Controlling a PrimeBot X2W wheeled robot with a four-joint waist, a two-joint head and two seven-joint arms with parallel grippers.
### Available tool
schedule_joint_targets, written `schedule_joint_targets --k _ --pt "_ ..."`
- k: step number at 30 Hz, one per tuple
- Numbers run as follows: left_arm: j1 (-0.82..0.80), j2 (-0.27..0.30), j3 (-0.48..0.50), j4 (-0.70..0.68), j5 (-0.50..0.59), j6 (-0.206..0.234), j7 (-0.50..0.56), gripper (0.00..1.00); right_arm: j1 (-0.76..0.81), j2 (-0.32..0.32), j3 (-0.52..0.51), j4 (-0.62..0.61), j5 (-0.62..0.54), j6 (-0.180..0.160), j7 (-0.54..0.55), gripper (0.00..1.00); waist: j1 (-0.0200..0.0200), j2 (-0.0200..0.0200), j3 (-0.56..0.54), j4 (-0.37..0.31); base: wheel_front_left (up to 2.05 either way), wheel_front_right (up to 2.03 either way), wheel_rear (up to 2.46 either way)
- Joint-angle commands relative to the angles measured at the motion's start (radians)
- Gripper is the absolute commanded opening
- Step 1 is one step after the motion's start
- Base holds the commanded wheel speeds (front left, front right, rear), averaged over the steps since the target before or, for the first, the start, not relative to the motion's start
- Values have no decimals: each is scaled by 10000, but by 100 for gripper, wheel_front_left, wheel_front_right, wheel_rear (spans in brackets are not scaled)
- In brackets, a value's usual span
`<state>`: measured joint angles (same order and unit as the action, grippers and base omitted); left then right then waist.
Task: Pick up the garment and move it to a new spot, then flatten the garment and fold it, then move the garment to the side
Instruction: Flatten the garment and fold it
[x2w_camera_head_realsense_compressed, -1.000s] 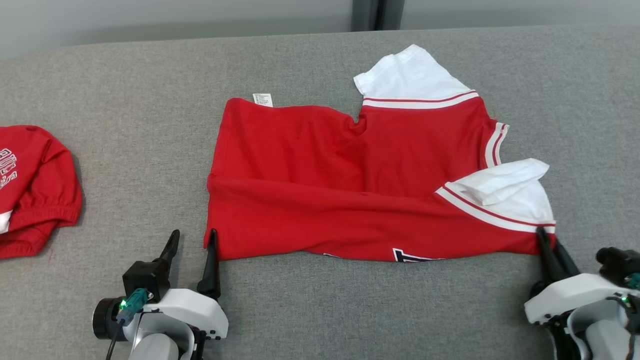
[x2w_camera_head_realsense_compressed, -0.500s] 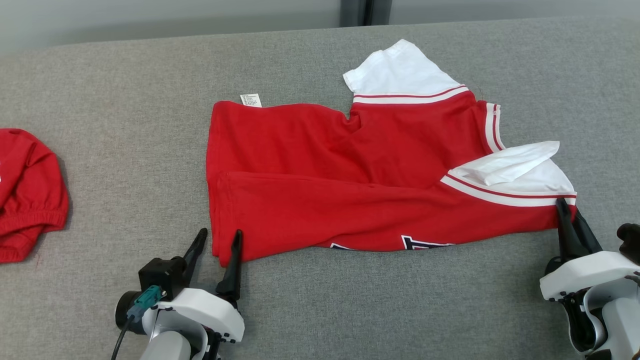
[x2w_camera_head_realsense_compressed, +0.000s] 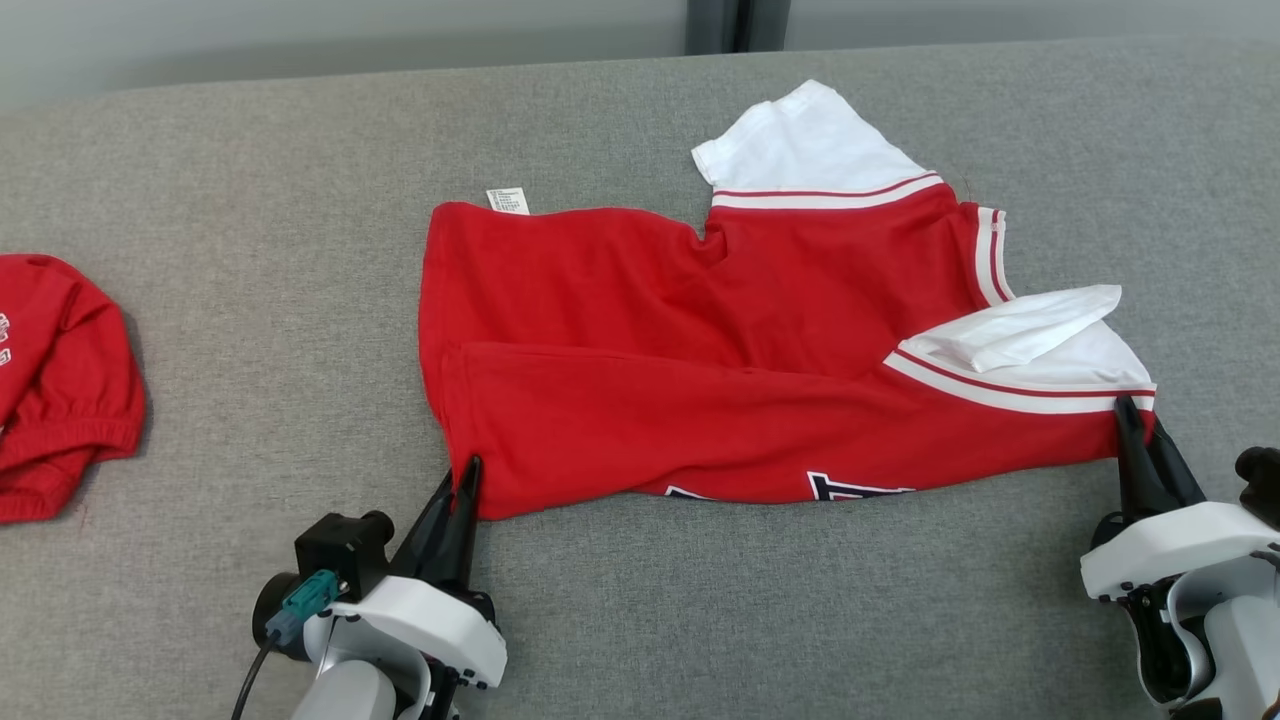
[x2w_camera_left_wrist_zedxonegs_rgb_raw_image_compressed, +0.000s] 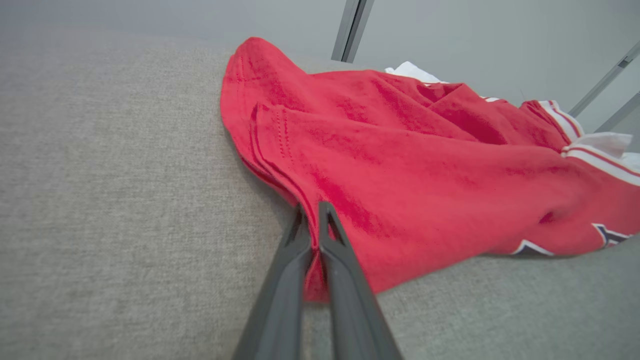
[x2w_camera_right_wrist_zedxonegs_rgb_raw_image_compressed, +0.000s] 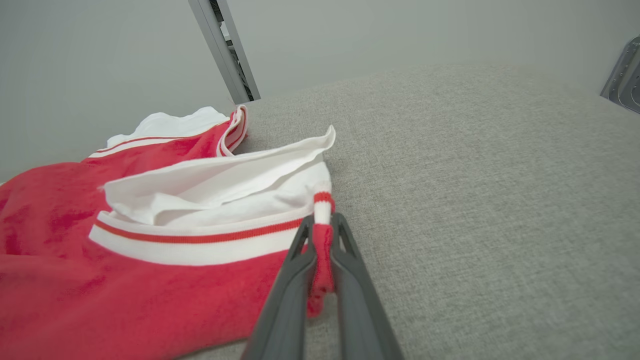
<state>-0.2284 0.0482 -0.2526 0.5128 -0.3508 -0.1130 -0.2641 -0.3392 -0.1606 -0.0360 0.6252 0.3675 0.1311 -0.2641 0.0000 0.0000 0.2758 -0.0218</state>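
On the grey fabric-covered bench (x2w_camera_head_realsense_compressed: 250, 200), a little right of the middle, the red T-shirt (x2w_camera_head_realsense_compressed: 700, 400) lies lengthwise across the head view, hem end to the robot's left and white sleeves to its right; its near long edge is doubled over the body, so a lengthwise fold looks begun, and I judge that the two tools hold the ends of that edge to carry it across evenly and keep it taut; the left tool (x2w_camera_head_realsense_compressed: 462, 478) is clenched on the near hem corner, and the left wrist view shows red cloth pinched between its dark fingers (x2w_camera_left_wrist_zedxonegs_rgb_raw_image_compressed: 280, 295); the right tool (x2w_camera_head_realsense_compressed: 1125, 412) is clenched on the striped seam where the near white sleeve (x2w_camera_head_realsense_compressed: 1020, 330) meets the red body, with a strip of red-and-white trim caught between its fingers in the right wrist view; that sleeve is crumpled and turned back on itself, which may want smoothing before the fold sits neat; a small white care label (x2w_camera_head_realsense_compressed: 508, 201) sticks out at the far hem corner, its print too small to read; navy-and-white lettering (x2w_camera_head_realsense_compressed: 850, 488) peeks from under the near edge, too little of it to make out a word; a second red garment (x2w_camera_head_realsense_compressed: 60, 380) lies well apart at the left, its white letters cut off and unreadable.
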Motion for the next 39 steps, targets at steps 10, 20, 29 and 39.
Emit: schedule_joint_targets --k 10,20,29,39 --pt "1032 58 528 -400 297 54 -5 0 658 39 -580 63 -40 -7 -3 0 0 0 -1124 398 0 0 0" --pt "2223 74 856 -205 210 211 -10 0 1807 -11 -429 111 263 -9 -3 0 0 0 -2075 621 0 0 0" --pt "2781 82 781 221 180 385 -11 27 2621 -37 -257 176 421 -18 -3 0 0 0 -2176 775 0 0 0" --pt "2093 40 527 501 426 949 -11 100 1822 142 -581 357 7 -6 -3 100 0 0 -1763 756 0 0 0"
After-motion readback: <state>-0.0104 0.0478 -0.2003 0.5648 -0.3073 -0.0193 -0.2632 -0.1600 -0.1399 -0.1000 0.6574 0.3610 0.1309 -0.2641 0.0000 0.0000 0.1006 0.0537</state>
